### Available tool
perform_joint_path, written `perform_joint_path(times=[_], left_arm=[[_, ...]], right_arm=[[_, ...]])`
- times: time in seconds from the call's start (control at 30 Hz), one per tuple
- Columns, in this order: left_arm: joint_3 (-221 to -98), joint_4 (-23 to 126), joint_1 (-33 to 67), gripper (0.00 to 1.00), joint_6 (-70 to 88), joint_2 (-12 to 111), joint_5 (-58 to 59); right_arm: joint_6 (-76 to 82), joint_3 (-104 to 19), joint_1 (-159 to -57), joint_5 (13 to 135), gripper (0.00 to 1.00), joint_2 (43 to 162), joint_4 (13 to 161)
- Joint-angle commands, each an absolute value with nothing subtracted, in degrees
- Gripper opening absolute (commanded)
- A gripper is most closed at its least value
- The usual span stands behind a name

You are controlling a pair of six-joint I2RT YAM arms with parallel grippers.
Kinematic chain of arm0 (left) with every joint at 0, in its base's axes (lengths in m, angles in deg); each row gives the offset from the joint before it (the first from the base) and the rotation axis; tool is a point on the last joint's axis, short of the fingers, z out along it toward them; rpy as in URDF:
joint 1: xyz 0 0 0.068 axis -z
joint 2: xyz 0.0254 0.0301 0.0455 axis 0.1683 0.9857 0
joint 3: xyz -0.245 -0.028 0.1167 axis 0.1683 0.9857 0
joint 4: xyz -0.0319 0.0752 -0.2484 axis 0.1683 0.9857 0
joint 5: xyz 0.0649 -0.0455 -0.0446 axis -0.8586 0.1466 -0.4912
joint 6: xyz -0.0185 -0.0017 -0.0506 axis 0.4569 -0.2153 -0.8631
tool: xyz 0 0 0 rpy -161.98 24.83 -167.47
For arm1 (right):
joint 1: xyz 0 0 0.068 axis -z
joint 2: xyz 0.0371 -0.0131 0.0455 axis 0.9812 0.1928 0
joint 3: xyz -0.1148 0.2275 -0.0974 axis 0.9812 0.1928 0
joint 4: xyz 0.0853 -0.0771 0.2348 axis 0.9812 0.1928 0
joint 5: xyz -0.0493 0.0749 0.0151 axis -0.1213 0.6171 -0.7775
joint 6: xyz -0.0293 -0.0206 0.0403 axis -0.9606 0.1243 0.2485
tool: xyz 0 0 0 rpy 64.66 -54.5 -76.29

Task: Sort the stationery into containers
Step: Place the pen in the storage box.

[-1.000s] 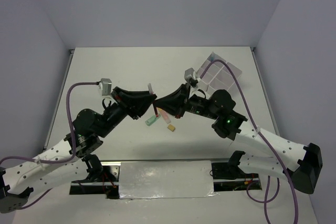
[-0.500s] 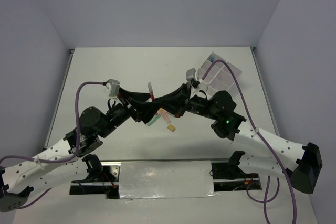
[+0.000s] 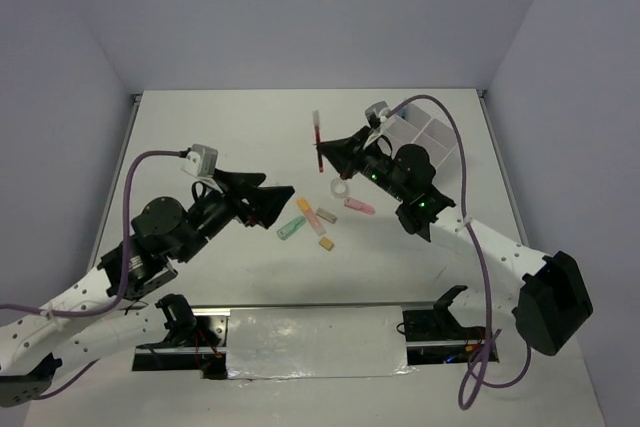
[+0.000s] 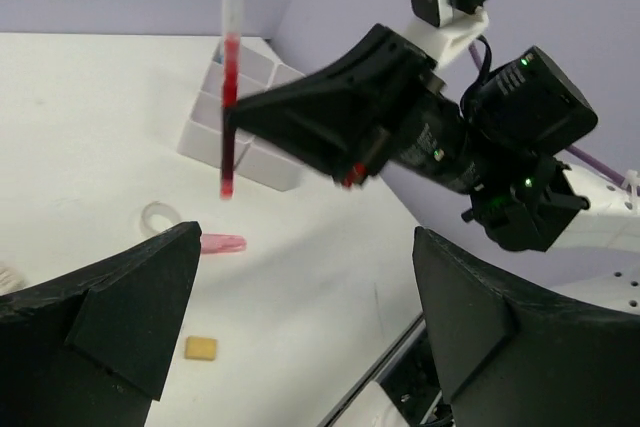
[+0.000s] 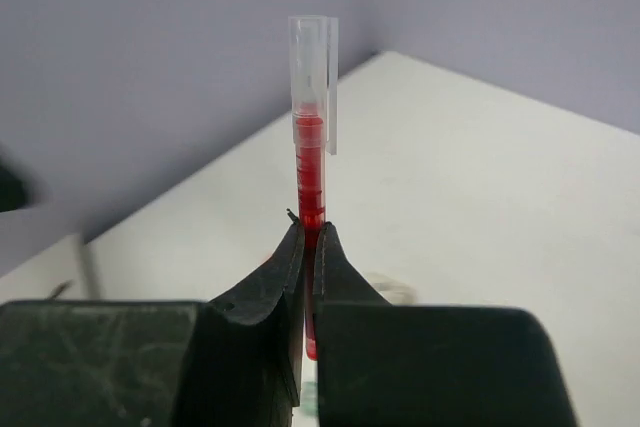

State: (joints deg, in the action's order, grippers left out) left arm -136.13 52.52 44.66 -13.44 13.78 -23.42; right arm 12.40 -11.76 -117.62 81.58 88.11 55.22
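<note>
A thin red pen (image 3: pixel 316 140) with a clear cap stands upright in the air, and my right gripper (image 3: pixel 322 155) is shut on its lower part. The right wrist view shows the same pen (image 5: pixel 311 147) pinched between the fingertips of that gripper (image 5: pixel 308 232). My left gripper (image 3: pixel 285 195) is open and empty, off to the left of the pen; in its own view it (image 4: pixel 305 237) faces the pen (image 4: pixel 229 117). The white four-compartment box (image 3: pixel 440 137) sits at the back right, partly behind the right arm.
On the table between the arms lie a white tape ring (image 3: pixel 341 188), a pink marker (image 3: pixel 359 206), an orange marker (image 3: pixel 304 207), a green marker (image 3: pixel 290 230), a beige eraser (image 3: pixel 326 215) and a yellow eraser (image 3: pixel 326 243).
My left gripper opened, let go of the red pen and drew back to the left. The right arm carried the pen down and toward the back right.
</note>
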Motion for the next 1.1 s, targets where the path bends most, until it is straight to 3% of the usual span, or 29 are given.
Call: perform_joint_path(times=[0.0,0.1,0.37,0.67,1.07], left_arm=[[-139.62,59.91,44.80,0.99,-11.55,10.43,-28.86],[-141.82,70.10,44.80,0.99,-11.81,7.96,-32.29],[-143.33,94.02,44.89,0.99,-8.73,3.13,-35.71],[-136.82,88.76,44.80,0.99,-6.19,-4.96,-28.43],[-136.38,87.18,44.80,0.99,-4.17,-4.70,-23.51]], right_arm=[[7.99,-13.85,-113.52,75.79,0.00,89.06,51.22],[-2.30,-13.94,-108.35,70.42,0.00,91.17,48.09],[-11.19,-22.80,-85.69,82.17,0.00,103.99,47.26],[-13.65,-33.35,-73.70,99.94,0.00,114.90,53.85],[-16.46,-36.52,-72.38,102.41,0.00,123.25,56.40]])
